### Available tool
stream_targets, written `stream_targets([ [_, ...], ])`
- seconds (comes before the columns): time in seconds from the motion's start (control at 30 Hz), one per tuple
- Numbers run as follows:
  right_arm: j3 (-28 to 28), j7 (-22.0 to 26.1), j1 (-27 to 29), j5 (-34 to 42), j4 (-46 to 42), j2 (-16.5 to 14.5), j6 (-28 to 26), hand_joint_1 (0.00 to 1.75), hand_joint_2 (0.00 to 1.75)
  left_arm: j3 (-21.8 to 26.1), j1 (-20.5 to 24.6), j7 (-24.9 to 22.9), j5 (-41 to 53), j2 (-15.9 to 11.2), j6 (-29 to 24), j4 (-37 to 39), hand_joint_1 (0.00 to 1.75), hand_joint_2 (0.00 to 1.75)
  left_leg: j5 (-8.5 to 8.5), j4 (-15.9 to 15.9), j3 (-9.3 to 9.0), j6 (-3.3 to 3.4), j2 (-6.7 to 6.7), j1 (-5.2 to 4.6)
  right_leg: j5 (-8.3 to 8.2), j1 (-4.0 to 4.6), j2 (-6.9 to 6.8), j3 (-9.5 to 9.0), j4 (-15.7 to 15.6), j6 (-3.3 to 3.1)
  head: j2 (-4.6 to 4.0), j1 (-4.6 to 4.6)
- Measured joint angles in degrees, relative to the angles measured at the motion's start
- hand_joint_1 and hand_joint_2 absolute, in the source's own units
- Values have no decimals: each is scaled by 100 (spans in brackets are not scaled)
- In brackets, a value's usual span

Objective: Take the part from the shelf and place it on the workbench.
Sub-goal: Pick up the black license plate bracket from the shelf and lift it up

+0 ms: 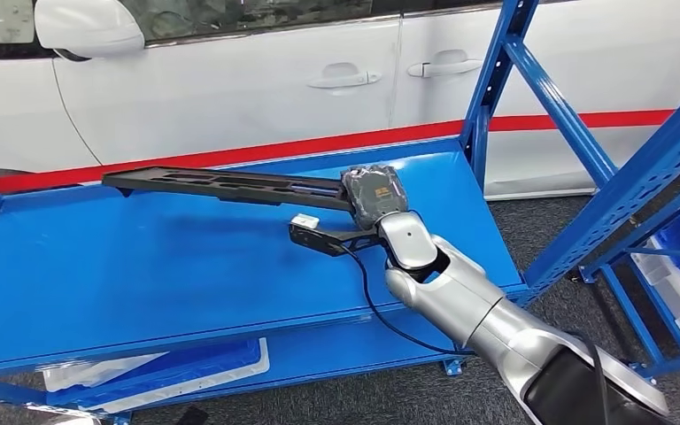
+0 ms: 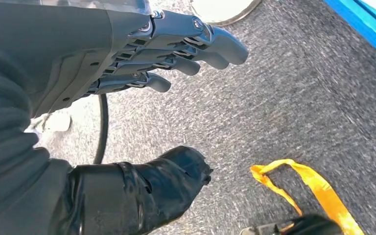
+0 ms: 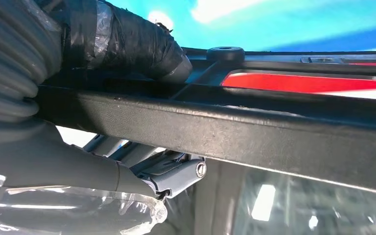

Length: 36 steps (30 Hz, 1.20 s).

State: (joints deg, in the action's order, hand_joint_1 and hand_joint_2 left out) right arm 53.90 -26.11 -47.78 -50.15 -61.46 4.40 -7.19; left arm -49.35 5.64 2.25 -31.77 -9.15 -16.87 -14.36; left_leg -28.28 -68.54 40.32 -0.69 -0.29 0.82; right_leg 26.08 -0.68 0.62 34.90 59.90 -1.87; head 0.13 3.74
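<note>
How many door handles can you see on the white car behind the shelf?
2: one handle on the front door, one handle on the rear door beside the blue upright. Others may be out of frame.

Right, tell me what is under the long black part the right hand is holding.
The black part, held at one end by the right hand, stretches above the blue shelf deck. Its dark shadow shows on the deck beneath. What lies directly under the hand is covered.

Matt black plastic part (image 1: pixel 221 185); glossy shelf (image 1: pixel 97 266)
</note>
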Motion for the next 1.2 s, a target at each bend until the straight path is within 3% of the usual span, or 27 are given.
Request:
stream_targets([
  [0.07, 0, -1, -3, -23, -138, -1, -12, 175, 175, -24, 7, 0, 2, 8, -11, 0, 0, 175, 272, 719, -353, 54, -5, -23, 16, 18, 3, -11, -2, 25, 0, -3],
  [0.1, 0, 0, -2, -26, -193, 0, -13, 175, 175, -43, 12, 0, 2, 8, -14, 0, 0, 175, 310, 914, -447, 76, -8, -39, 18, 26, 4, -8, -5, 44, 0, -4],
  [0.23, 0, 1, 15, -185, -380, 7, -132, 175, 175, -112, 4, -9, -3, 17, -12, 0, 0, 175, 307, 1047, -499, 165, -4, -37, 81, 29, -1, 23, 34, 156, 0, -11],
  [0.3, 0, 1, 23, -453, -528, 17, -375, 175, 175, -129, 10, -104, -57, 40, 11, 0, 0, 175, 325, 1096, -532, 226, 6, -10, 337, 34, -10, 202, 443, 195, 0, -35],
  [0.37, 0, 0, 38, -710, -707, 22, -590, 175, 175, -132, 14, -310, -156, 70, 70, 0, 0, 175, 316, 1093, -536, 260, 12, -19, 667, 30, -14, 548, 1180, 210, 0, -54],
  [0.4, 0, 0, 48, -803, -800, 23, -649, 175, 175, -133, 11, -426, -197, 83, 102, 0, 0, 175, 309, 1086, -538, 264, 14, -21, 740, 24, -15, 694, 1461, 218, 0, -55],
  [0.43, 0, -1, 55, -881, -887, 23, -687, 175, 175, -133, 9, -538, -224, 95, 128, 0, 0, 175, 298, 1073, -541, 267, 14, -20, 706, 17, -16, 757, 1563, 225, 0, -55],
  [0.47, 0, -1, 59, -944, -976, 22, -707, 175, 175, -134, 7, -646, -237, 107, 151, 0, 0, 175, 283, 1052, -544, 264, 8, -18, 562, 9, -17, 714, 1442, 227, 0, -56],
  [0.53, 0, 5, 58, -1041, -1138, 17, -720, 175, 175, -135, 7, -841, -249, 131, 206, 1, 0, 175, 235, 986, -545, 242, -9, -13, 167, -2, -21, 415, 767, 213, 0, -57],
  [0.57, 0, 17, 57, -1078, -1213, 8, -723, 175, 175, -136, 9, -920, -261, 140, 244, 1, 0, 175, 210, 935, -529, 223, -18, -23, 47, 1, -21, 265, 441, 200, 0, -56],
  [0.63, 0, 56, 63, -1145, -1334, -18, -745, 175, 175, -137, 8, -1062, -297, 148, 323, 3, 0, 175, 198, 884, -484, 176, -26, -41, 13, 17, -10, 147, 168, 162, 0, -51],
  [0.73, 0, 102, 81, -1248, -1470, -50, -847, 175, 175, -140, 1, -1219, -356, 165, 421, 7, 0, 175, 175, 857, -443, 101, -21, -34, -24, 12, -2, 152, 114, 82, 0, -54],
  [0.8, 0, 111, 83, -1290, -1557, -77, -918, 175, 175, -142, 2, -1262, -367, 181, 456, 9, 0, 175, -75, 550, -314, 39, -9, -20, -67, -12, -15, 158, 75, 15, 0, -36],
  [0.87, 0, 121, 89, -1302, -1629, -102, -956, 175, 175, -144, 6, -1277, -365, 189, 468, 10, 0, 175, -469, -139, -50, -16, -1, -7, -97, -9, -24, 188, 73, -23, 0, -16],
  [0.93, 0, 130, 103, -1303, -1675, -113, -966, 175, 175, -145, 3, -1285, -362, 191, 475, 14, 0, 175, -650, -616, 96, -42, -1, -2, -124, -3, -31, 225, 81, -33, 0, -15],
  [0.97, 0, 130, 110, -1304, -1691, -113, -967, 175, 175, -145, 2, -1285, -362, 192, 479, 15, 0, 175, -592, -562, 27, -42, -1, -1, -140, -1, -33, 243, 84, -30, 0, -16],
  [1.0, 0, 131, 114, -1304, -1707, -113, -967, 175, 175, -145, 4, -1285, -361, 195, 482, 15, 0, 175, -454, -292, -155, -33, -1, -1, -159, -1, -33, 259, 85, -23, 0, -16],
  [1.1, 0, 132, 112, -1315, -1769, -114, -966, 175, 175, -145, 28, -1281, -359, 198, 483, 15, 0, 175, -116, 798, -801, 31, -8, -22, -223, 13, -29, 291, 83, 41, 0, -18],
  [1.13, 0, 137, 111, -1319, -1786, -116, -966, 175, 175, -145, 35, -1272, -359, 198, 482, 16, 0, 175, -92, 945, -875, 56, -12, -38, -246, 17, -29, 298, 78, 75, 0, -19],
  [1.2, 0, 151, 111, -1320, -1802, -120, -963, 175, 175, -146, 32, -1255, -360, 198, 481, 17, 0, 175, -34, 980, -858, 115, -17, -60, -304, 20, -27, 309, 51, 152, 0, -23],
])
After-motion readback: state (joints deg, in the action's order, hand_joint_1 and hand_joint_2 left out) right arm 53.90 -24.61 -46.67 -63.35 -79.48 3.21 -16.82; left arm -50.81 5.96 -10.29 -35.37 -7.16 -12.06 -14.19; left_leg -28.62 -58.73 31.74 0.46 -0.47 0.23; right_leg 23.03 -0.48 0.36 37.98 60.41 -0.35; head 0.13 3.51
